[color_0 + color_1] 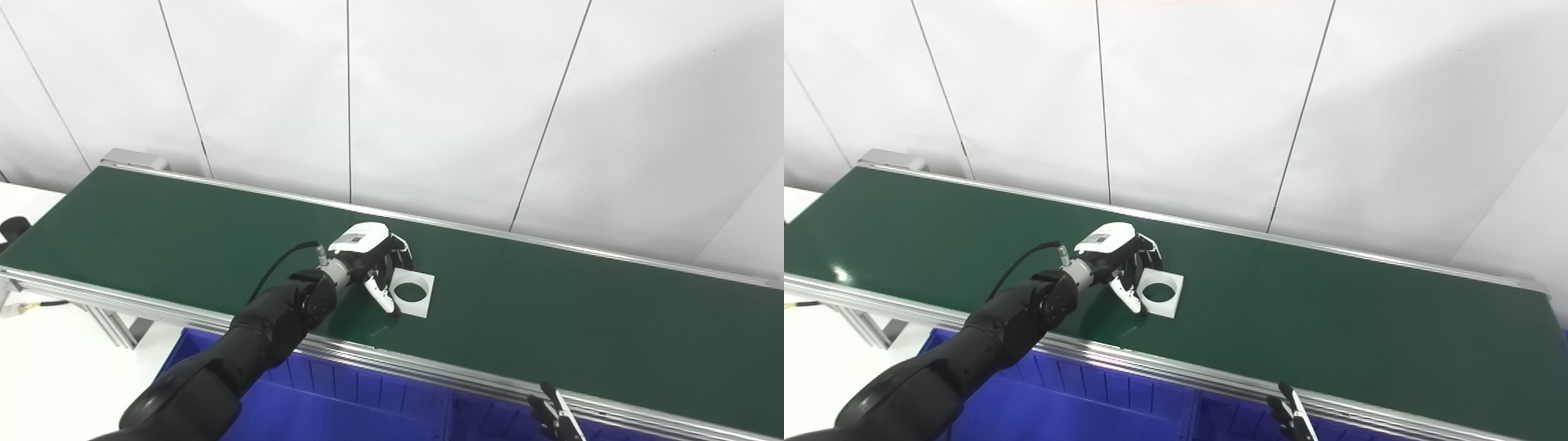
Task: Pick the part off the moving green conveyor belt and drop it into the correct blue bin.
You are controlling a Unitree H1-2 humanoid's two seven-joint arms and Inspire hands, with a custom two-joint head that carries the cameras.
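The part (412,293) is a thick white square block with a round hole. It lies flat on the green conveyor belt (551,318), near the belt's middle. My left hand (383,266) reaches over the belt from the near side and sits at the part's left edge. Its fingers (405,254) curl at the back-left corner and its thumb (384,301) lies at the front-left corner, with the edge between them. The part also shows in the right eye view (1159,293). Only the fingertips of my right hand (556,418) show at the bottom edge, below the belt.
Blue bins (343,398) with dividers stand below the belt's near rail (429,367). A white wall runs behind the belt. A white table surface (37,361) lies at the left, beside the belt's metal legs.
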